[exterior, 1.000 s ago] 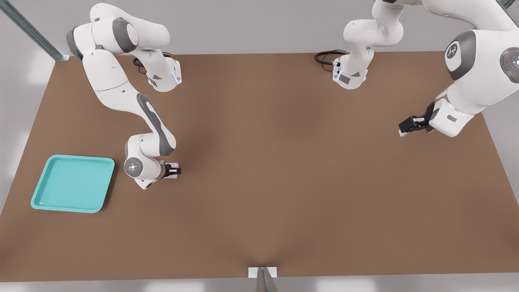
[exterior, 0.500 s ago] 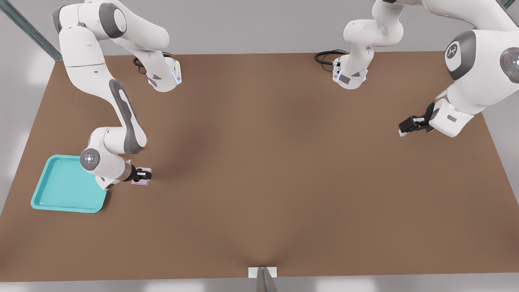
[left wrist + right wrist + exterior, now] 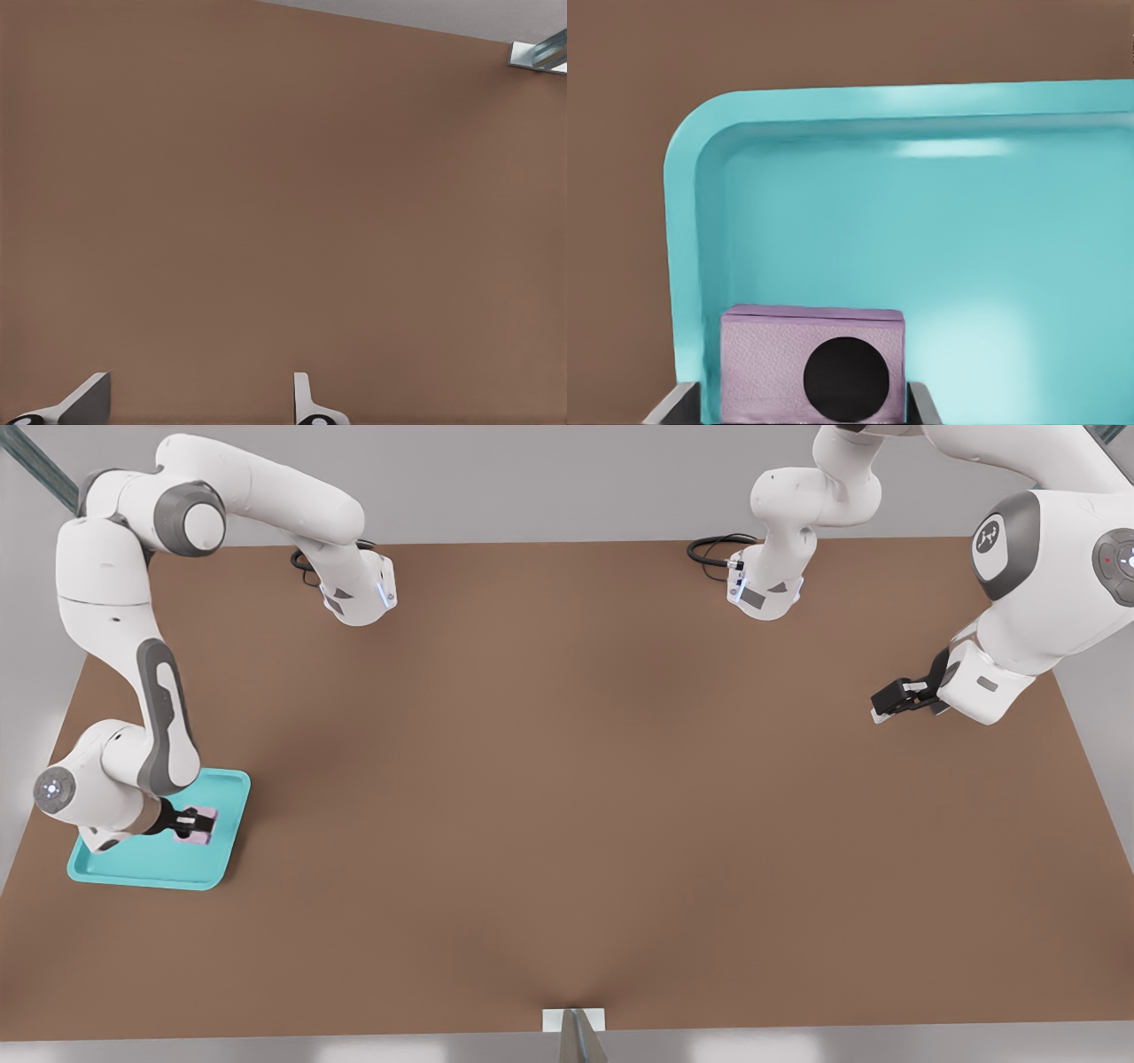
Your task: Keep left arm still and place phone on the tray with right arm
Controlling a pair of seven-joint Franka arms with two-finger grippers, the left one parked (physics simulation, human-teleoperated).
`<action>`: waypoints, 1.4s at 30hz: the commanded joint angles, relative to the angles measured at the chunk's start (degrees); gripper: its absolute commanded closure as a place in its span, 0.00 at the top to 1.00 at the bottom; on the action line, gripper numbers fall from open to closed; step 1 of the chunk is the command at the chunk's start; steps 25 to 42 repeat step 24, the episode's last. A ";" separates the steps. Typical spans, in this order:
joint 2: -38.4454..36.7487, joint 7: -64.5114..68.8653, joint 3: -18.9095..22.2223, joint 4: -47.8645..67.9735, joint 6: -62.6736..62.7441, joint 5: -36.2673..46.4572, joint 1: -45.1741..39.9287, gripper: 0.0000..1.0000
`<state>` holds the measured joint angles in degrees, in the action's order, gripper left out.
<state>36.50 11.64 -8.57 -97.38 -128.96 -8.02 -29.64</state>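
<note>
My gripper [image 3: 197,824] hangs over the tray [image 3: 115,864], above its half nearer the front view's right, jaws clamped on the phone [image 3: 205,825] from 2 sides. Looking down my wrist, the pink phone [image 3: 812,372] sits between my 2 fingers [image 3: 680,405], 1 round black lens facing me, close to a rounded corner of the tray [image 3: 691,248]. I cannot tell whether the phone touches the turquoise floor. The tray rests on the brown tabletop [image 3: 576,779].
</note>
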 commanded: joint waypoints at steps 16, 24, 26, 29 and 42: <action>-26.67 -10.76 11.91 19.58 46.07 6.08 36.23 1.00; -28.33 -10.76 11.30 18.81 43.53 6.17 35.61 1.00; -28.33 -10.76 11.30 18.81 43.53 6.17 35.61 1.00; -28.33 -10.76 11.30 18.81 43.53 6.17 35.61 1.00; -28.33 -10.76 11.30 18.81 43.53 6.17 35.61 1.00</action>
